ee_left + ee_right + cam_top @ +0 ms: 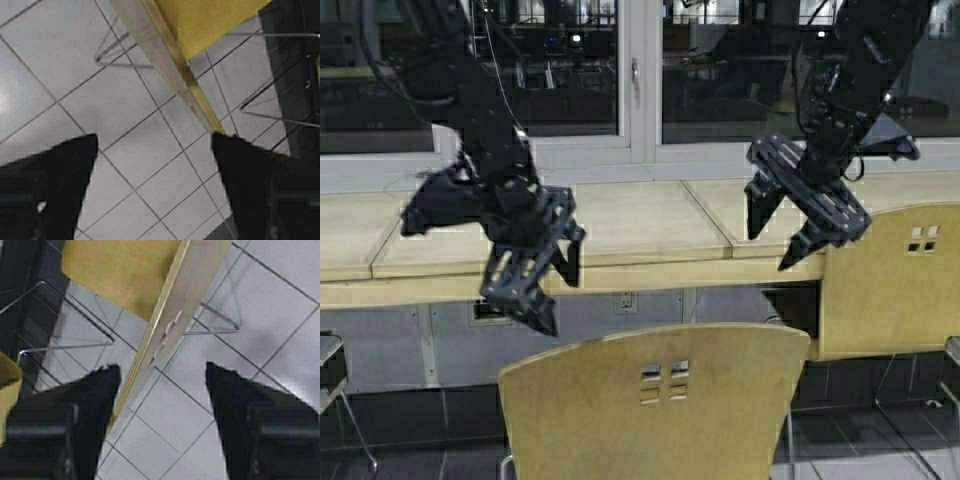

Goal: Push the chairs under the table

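Observation:
A tan chair [660,400] with four square cutouts stands in front of me, its backrest just short of the long pale-wood table [620,230]. A second chair [895,280] stands at the right, its backrest against the table's front edge. My left gripper [558,300] hangs open above the near chair's left side. My right gripper [770,250] hangs open above that chair's right side. In the left wrist view the backrest's top edge [170,65] runs to one finger of the left gripper [155,145]. In the right wrist view the backrest [165,325] lies below the right gripper [162,370], close to one finger.
Windows and a white sill [640,160] run behind the table. A wall socket [625,301] sits under the table. Dark objects stand at the far left [330,370] and far right [952,350] edges. Grey floor tiles [150,160] lie below, and thin metal chair legs [75,335] stand on them.

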